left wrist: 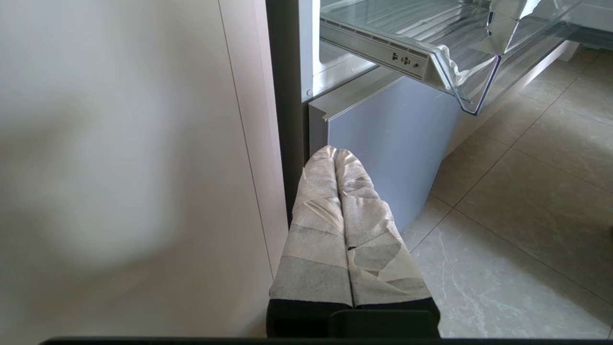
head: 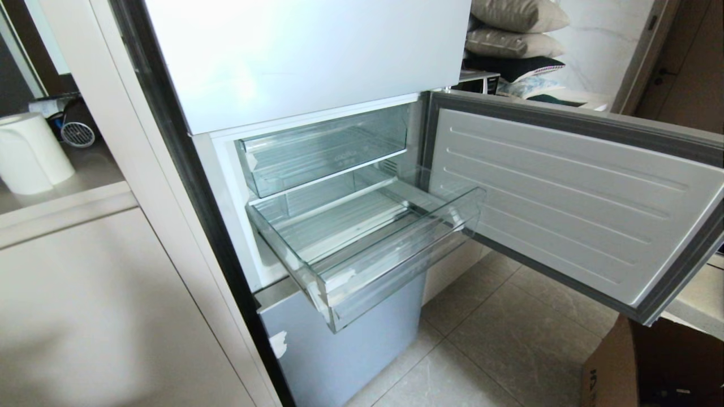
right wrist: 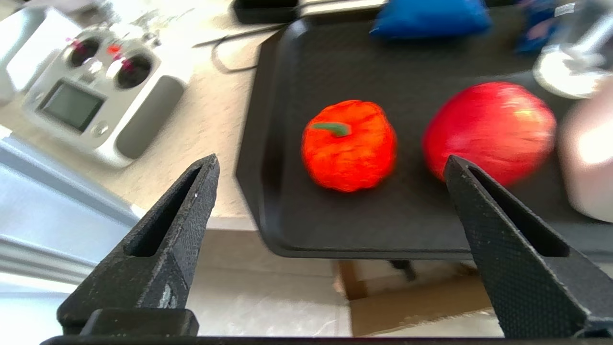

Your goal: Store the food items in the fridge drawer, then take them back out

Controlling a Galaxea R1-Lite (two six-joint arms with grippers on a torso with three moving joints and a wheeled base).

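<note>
**Jaws wide over the tray, drawer waiting empty**

Spread wide on the right gripper (right wrist: pixel 330 163), nothing between the black fingers (right wrist: pixel 187 215); pressed together on the left gripper (left wrist: pixel 336 152), taped fingertips (left wrist: pixel 318 167) touching, parked low beside the grey lower door panel (left wrist: pixel 392 143).

Right wrist view: red-orange mini pumpkin (right wrist: pixel 348 144) at centre frame, green stem on top, sitting on black tray (right wrist: pixel 287 191). Red apple (right wrist: pixel 488 132) just beside it, to the right of frame. Remote controller (right wrist: pixel 96 100) upper left, off the tray on the counter. Blue item (right wrist: pixel 431 17) at top edge, too blurred to identify.

Head view: fridge drawer (head: pixel 390 265) pulled out at centre frame, ribbed floor bare, no food inside. Shallower clear tray (head: pixel 322 150) above it. Fridge door (head: pixel 565 198) swung open to the right. Neither arm visible there.

Judged stage: approach to first pick, nothing stored yet.

Risks from here:
- Right-hand finger lined up nearer the apple than the mini pumpkin; closing from here likely to nudge the apple or catch both.
- Round piece apt to roll on the smooth tray if touched off-centre.
- Tray overhanging counter edge at lower frame; hard downward push could tip it.
</note>
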